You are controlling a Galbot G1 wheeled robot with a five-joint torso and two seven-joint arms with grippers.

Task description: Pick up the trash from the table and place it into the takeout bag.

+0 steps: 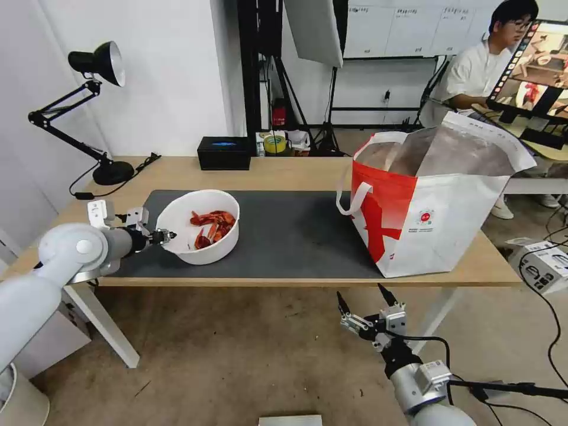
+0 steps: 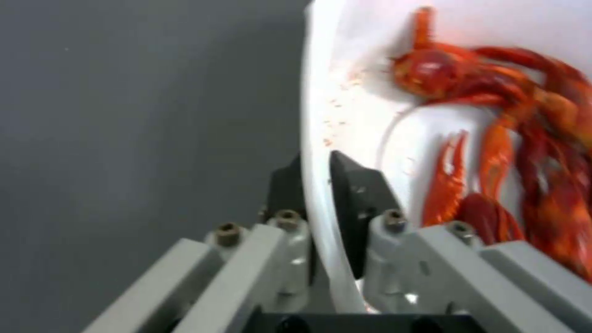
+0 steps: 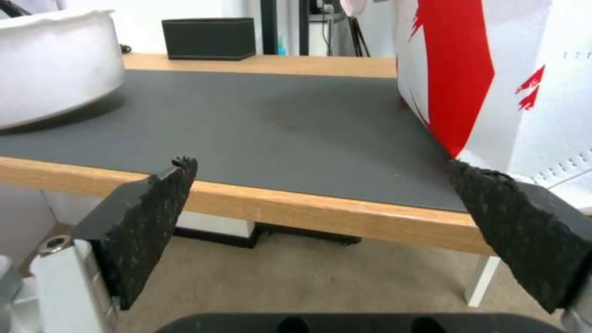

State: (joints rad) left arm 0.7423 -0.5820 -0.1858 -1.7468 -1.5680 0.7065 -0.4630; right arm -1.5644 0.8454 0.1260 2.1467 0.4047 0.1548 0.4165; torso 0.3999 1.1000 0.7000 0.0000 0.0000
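A white round bowl [image 1: 201, 234] of red shellfish shells [image 1: 212, 226] sits on the left part of the dark grey mat [image 1: 284, 236] on the light-wood table [image 1: 284, 171]. My left gripper [image 1: 167, 236] is shut on the bowl's left rim; in the left wrist view the rim [image 2: 317, 185] passes between the two black fingers [image 2: 360, 194], with shells [image 2: 524, 138] inside. The red-and-white takeout bag [image 1: 432, 207] stands open at the table's right end. My right gripper [image 1: 362, 297] is held open in front of the table's front edge, near the bag [image 3: 493, 78].
A black desk lamp [image 1: 94, 112] stands at the back left corner and a small black box [image 1: 223, 152] at the back edge. A person sits behind the bag at another desk. A white box [image 1: 544, 266] and cables lie on the floor to the right.
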